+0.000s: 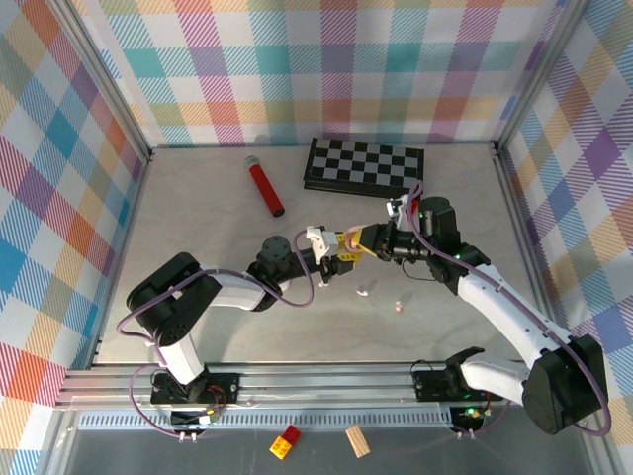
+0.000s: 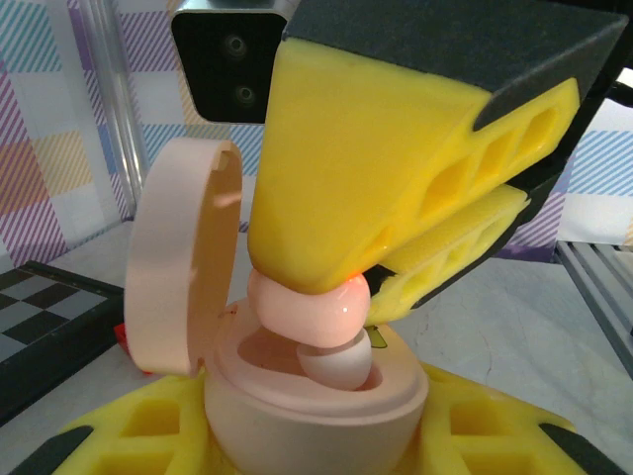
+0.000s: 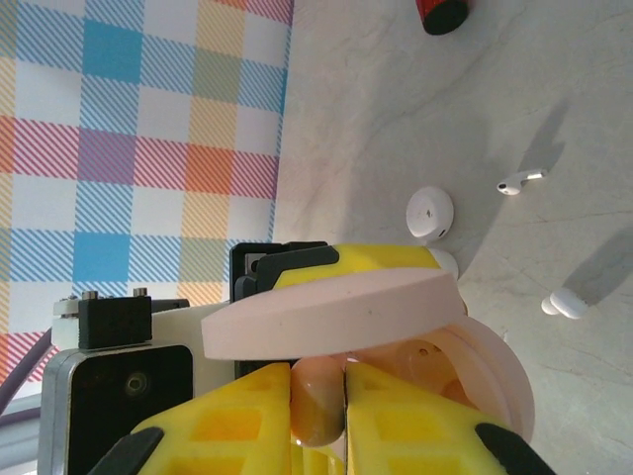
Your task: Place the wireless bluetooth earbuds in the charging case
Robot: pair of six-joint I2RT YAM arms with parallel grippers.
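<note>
My left gripper (image 2: 316,450) is shut on the base of an open pinkish charging case (image 2: 316,411), whose lid (image 2: 183,272) stands up at the left. My right gripper (image 3: 344,381) is shut on a pinkish earbud (image 3: 318,416) and holds it from above, with its white tip pointing down into the well (image 2: 307,307). In the top view both grippers meet mid-table, left (image 1: 334,255) and right (image 1: 364,240). A white earbud (image 1: 363,291) and a pinkish earbud (image 1: 399,307) lie loose on the table in front of them.
A folded chessboard (image 1: 364,165) lies at the back and a red cylinder (image 1: 265,188) at the back left. In the right wrist view a small white round object (image 3: 430,213) and two white earbuds (image 3: 521,181) (image 3: 569,300) lie on the table.
</note>
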